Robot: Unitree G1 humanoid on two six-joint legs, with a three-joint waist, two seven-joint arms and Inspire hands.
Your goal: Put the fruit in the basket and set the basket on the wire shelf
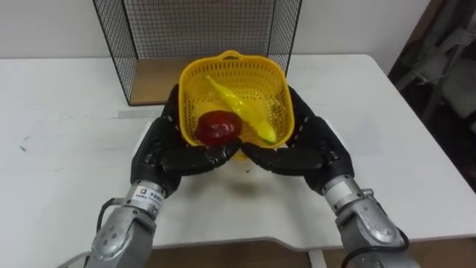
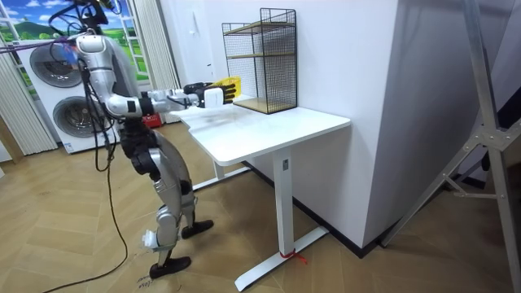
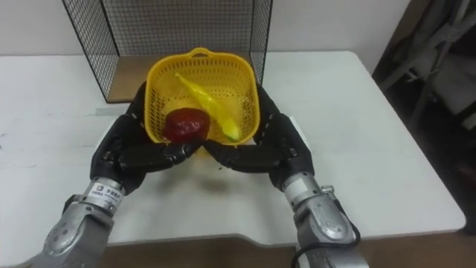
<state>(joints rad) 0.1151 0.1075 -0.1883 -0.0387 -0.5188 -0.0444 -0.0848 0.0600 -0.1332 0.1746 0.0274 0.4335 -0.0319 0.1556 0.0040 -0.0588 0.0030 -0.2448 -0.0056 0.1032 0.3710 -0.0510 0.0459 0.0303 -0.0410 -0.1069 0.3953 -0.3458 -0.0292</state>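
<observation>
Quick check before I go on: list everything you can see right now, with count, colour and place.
basket: one, yellow, cradled between both hands over the table, in front of the wire shelf
red fruit: one, dark red, inside the basket, on its left side
long yellow fruit: one, yellow, inside the basket, lying diagonally beside the red fruit
wire shelf: one, black mesh with wooden boards, at the table's far edge
table: one, white, before the robot
washing machines: two, white, behind the robot
left hand: black, curled round the basket's left side
right hand: black, curled round the basket's right side
</observation>
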